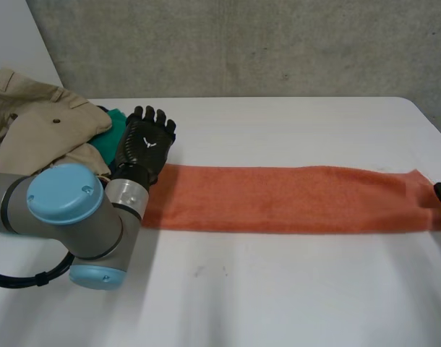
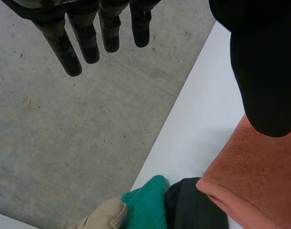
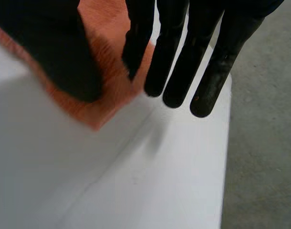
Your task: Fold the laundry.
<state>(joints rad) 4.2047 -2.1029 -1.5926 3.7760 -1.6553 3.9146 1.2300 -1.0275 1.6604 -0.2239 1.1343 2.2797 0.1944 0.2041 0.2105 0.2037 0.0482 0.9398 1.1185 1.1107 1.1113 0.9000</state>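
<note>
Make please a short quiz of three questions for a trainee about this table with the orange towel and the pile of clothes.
1. True or false: the orange towel lies as a long strip across the white table.
2. The left hand is: A open; B shut on the towel; C shut, holding nothing.
3. Fill in the colour: between the beige garment and the black cloth lies a ____ one.
Key: 1 true; 2 A; 3 teal, the teal cloth.
</note>
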